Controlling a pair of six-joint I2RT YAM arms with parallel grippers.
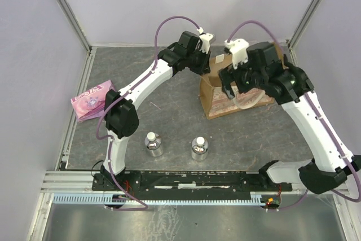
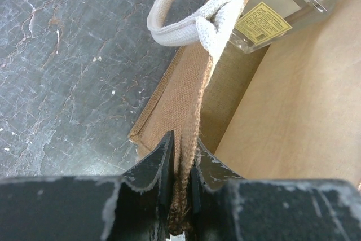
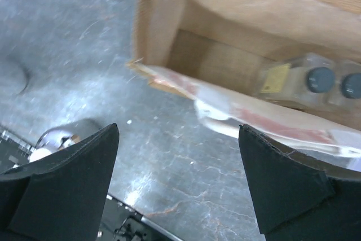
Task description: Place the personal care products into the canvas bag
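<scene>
Grey veined worktop, carrying everything; canvas bag upright toward the far right, mouth open, one white handle flopped over its rim. Left claw clenched on the bag's woven rim, pinning the mouth open; right claw spread wide and grasping nothing, hanging above the bag's patterned front panel. Pink packet flat at the far left edge — not part of the task. Two tall clear bottles stand upright inside the bag, dark caps side by side. Left short bottle and right short bottle stand upright on the worktop, well apart from the bag and close to the arm bases; long axes vertical, white caps up. Judged from this: two of four are stowed; the right short bottle lies nearer the free right claw — toward the near edge and slightly to its left — so a top-down grasp by that arm seems the likely move.
</scene>
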